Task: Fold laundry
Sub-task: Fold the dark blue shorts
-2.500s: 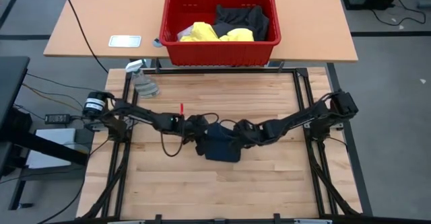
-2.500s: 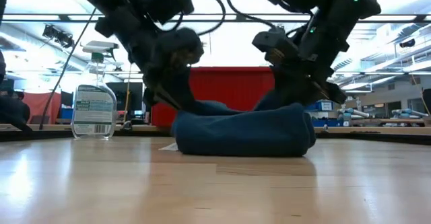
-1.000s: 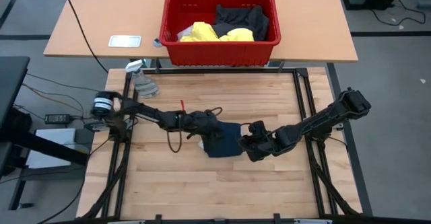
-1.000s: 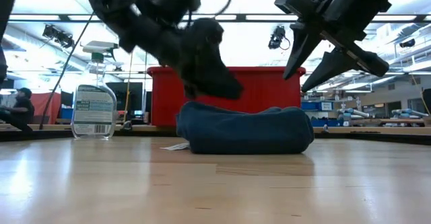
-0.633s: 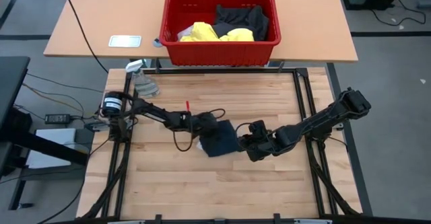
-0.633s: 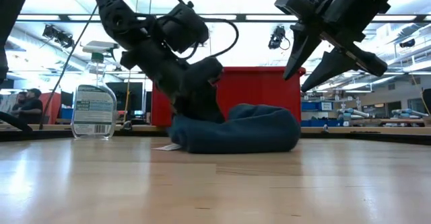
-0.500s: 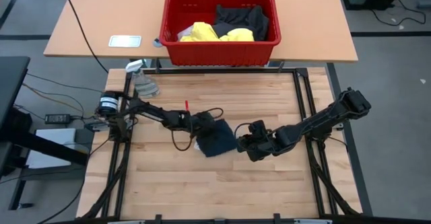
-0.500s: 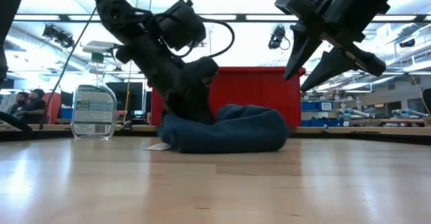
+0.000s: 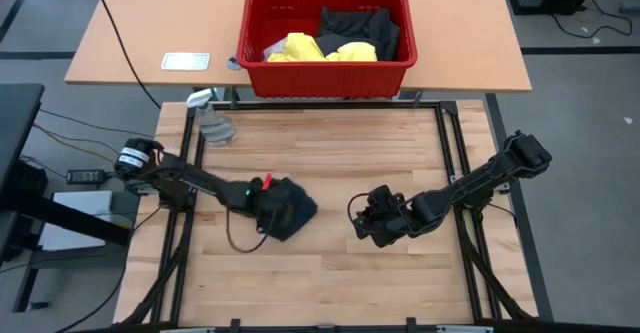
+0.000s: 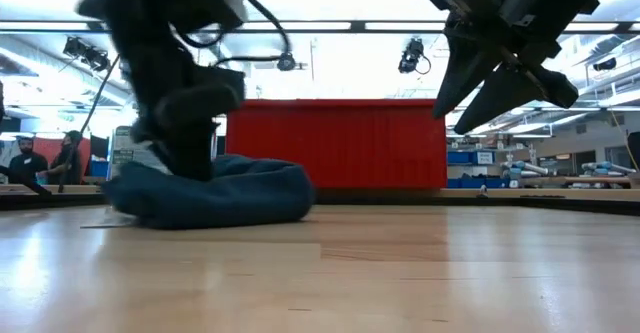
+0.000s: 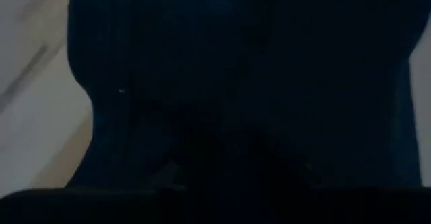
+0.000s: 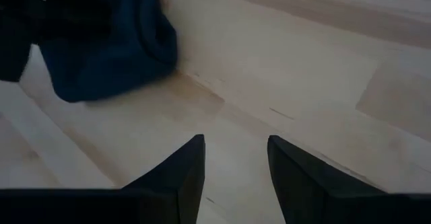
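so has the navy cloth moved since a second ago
Yes. The navy cloth slid toward the left side of the table, now below the left half of the red basket.

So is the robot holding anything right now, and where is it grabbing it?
The left gripper is down on the folded navy cloth, at its left end; a real pinch cannot be told. The right gripper is open, holding nothing.
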Tool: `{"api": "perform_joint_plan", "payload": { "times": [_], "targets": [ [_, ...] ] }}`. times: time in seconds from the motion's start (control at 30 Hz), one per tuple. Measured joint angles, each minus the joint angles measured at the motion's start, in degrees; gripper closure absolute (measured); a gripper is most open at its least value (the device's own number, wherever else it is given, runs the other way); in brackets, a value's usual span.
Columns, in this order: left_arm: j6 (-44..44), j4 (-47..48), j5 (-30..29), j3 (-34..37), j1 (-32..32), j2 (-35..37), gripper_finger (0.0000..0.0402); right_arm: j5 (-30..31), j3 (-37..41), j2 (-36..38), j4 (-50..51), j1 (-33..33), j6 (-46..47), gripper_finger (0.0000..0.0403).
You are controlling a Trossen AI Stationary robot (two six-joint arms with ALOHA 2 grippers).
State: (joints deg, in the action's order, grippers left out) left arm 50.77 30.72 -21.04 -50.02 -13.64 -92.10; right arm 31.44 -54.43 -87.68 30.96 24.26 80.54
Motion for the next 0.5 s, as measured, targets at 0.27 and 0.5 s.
{"api": "perform_joint_plan", "payload": {
  "times": [0.27,0.5],
  "targets": [
    [14.44,11.64,-1.49,-0.05,-12.05,1.5,0.028,-1.05,0.0,0.0,-1.92,0.39,-2.73,0.0235],
    [22.89,18.84,-1.41,-0.15,-19.9,6.51,0.028,-0.61,0.0,0.0,-3.18,0.8,-2.74,0.0235]
  ]
}}
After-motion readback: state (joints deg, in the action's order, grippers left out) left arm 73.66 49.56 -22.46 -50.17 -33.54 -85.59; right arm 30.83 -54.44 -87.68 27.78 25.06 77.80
